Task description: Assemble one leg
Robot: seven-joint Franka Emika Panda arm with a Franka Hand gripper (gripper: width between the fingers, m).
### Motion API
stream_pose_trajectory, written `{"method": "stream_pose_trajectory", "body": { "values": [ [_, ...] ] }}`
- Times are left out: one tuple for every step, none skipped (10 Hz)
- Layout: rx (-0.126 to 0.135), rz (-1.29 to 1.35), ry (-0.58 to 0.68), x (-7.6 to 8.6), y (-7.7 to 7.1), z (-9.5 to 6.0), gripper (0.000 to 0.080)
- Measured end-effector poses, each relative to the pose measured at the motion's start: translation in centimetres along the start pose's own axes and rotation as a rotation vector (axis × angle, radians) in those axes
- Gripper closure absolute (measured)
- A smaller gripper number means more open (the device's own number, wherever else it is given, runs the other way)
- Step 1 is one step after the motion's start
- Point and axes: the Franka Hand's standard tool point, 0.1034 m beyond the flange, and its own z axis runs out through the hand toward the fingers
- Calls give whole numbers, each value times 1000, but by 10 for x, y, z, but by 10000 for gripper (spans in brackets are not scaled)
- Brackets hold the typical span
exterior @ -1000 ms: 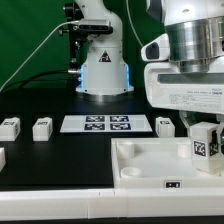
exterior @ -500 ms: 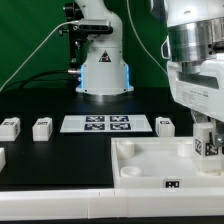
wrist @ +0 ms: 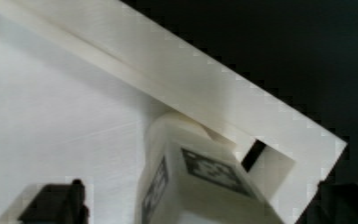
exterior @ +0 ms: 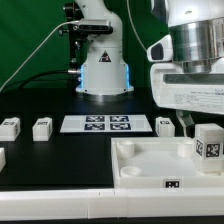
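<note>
A white leg [exterior: 208, 150] with a black-and-white tag stands upright at the near corner of the white tabletop [exterior: 150, 160], at the exterior view's right. My gripper [exterior: 205, 138] is over it with its jaws either side of the leg. In the wrist view the leg [wrist: 202, 172] stands between the dark fingertips [wrist: 55, 200]. There is a clear gap between that finger and the leg, so my gripper [wrist: 208, 207] is open. The leg's foot and the socket under it are hidden.
Three more loose legs lie on the black table [exterior: 9, 127], [exterior: 42, 127], [exterior: 165, 125], and another shows at the left edge [exterior: 2, 157]. The marker board [exterior: 107, 123] lies behind the tabletop. The arm's base [exterior: 104, 70] stands at the back.
My gripper has turned about the upright leg and back. The leg's tag now faces more toward the camera, and the fingers stand apart from the leg.
</note>
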Motion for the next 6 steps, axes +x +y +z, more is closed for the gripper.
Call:
{"method": "stream_pose_trajectory", "body": {
  "values": [
    [0, -143, 0, 1, 0, 0, 151],
    [-3, -268, 4, 1, 0, 0, 151],
    [-10, -386, 9, 0, -1, 0, 150],
    [-13, -473, 11, -1, -1, 0, 150],
    [-20, -610, 16, 0, -1, 0, 150],
    [-26, -737, 18, 0, -1, 0, 150]
  ]
}}
